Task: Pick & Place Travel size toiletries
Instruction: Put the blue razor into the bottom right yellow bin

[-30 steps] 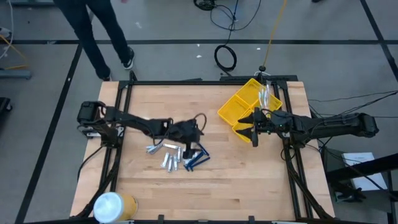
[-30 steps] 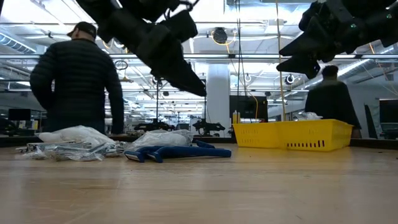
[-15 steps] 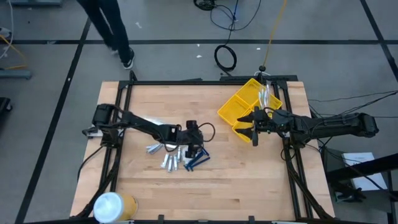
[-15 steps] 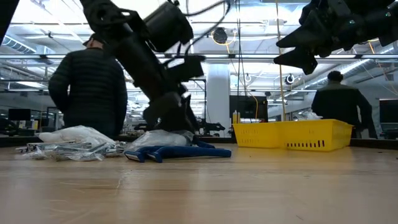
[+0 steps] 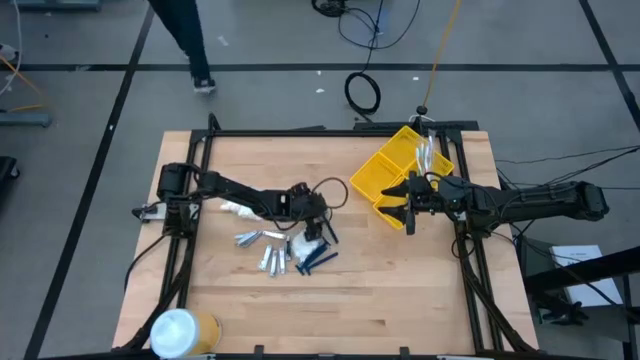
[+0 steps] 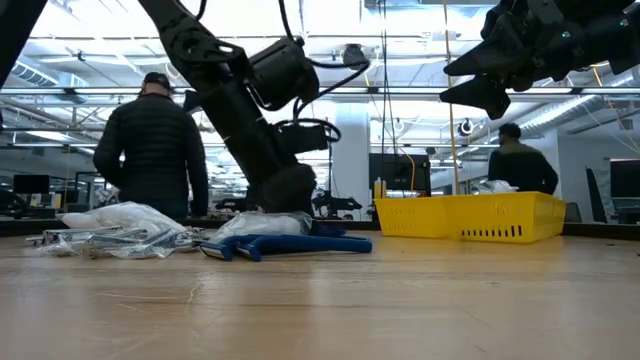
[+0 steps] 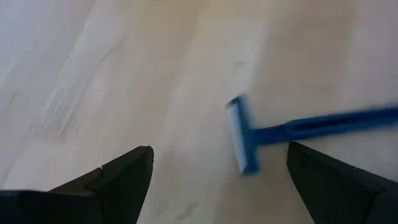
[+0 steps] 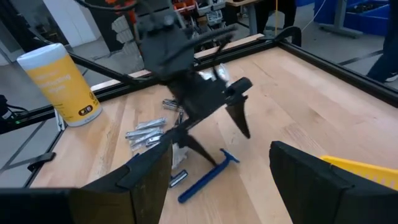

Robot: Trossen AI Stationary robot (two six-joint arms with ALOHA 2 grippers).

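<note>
Surface: a pale wooden worktop (image 5: 400, 290) in a black frame, standing in an open workshop where people are walking beyond the far edge

Near-left corner: one big white-and-yellow cylinder (image 5: 182, 330), standing apart from the work

Middle of the worktop: the toiletries are lying in a loose heap, probably tipped out for sorting
- silvery tubes (image 5: 262, 251), several, exact count unclear
- blue razors (image 5: 315, 259), two plainly showing
- white packets, two, one just beyond the tubes and one beside them

Left gripper (image 5: 312, 238): hovering low over the heap with its fingers spread wide and empty, one razor's head lying between them, apparently lining up a grasp

Far-right corner: one yellow bin (image 5: 385, 172), already holding some pale items; probably the drop-off

Right gripper (image 5: 408, 212): waiting above the bin's near side, fingers spread, carrying nothing
</note>
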